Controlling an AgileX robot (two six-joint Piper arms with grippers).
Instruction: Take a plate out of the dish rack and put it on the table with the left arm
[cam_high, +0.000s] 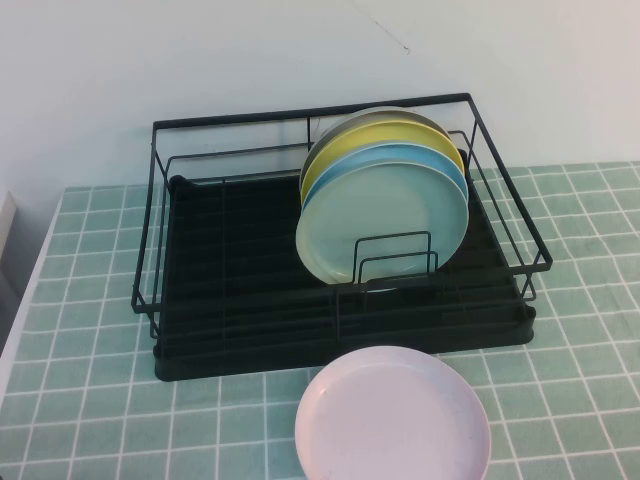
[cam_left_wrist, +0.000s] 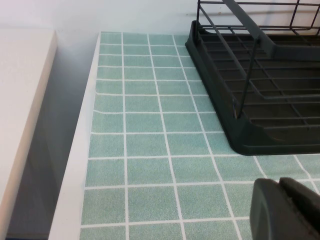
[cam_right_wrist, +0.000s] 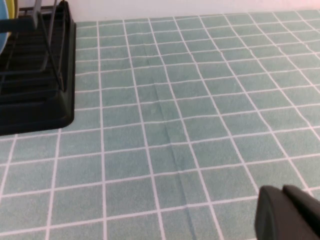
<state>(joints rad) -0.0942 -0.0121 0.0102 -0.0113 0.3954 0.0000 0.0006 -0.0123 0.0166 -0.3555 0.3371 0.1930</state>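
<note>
The pale mint-green plate stands upright at the front of a stack in the black wire dish rack, on the rack's right side. Neither arm shows in the high view. My left gripper is shut and empty, low over the teal tiled table, off the rack's near left corner. My right gripper is shut and empty over the table, off the rack's right end. The plate does not show in either wrist view.
A sky-blue plate, a yellow plate and a grey one stand behind the mint one. A pale pink-lilac plate lies flat on the table in front of the rack. The table's white left edge drops off beside a white surface.
</note>
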